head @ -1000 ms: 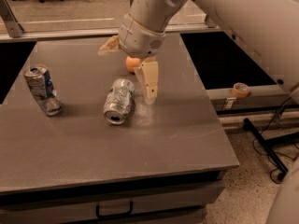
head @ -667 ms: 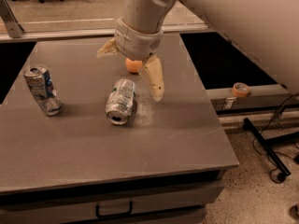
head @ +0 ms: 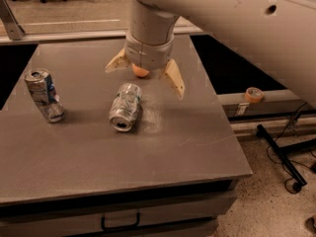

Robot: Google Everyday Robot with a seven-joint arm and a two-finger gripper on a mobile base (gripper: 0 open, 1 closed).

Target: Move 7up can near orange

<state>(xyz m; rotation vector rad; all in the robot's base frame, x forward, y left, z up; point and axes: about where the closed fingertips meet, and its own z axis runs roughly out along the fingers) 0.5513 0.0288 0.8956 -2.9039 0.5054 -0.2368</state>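
The 7up can lies on its side near the middle of the grey table, its open end toward me. It is silver with green markings and dented. The orange sits just behind it, mostly hidden by my wrist. My gripper hangs above the table right behind the can, over the orange. Its two tan fingers are spread wide apart and hold nothing.
A silver can with blue markings stands tilted at the table's left side. A roll of tape lies on a ledge to the right of the table. Cables and a stand foot are on the floor at the right.
My gripper has turned nearly in place, staying above and behind the can. Its fingers stay spread. The cans and the orange have not moved.
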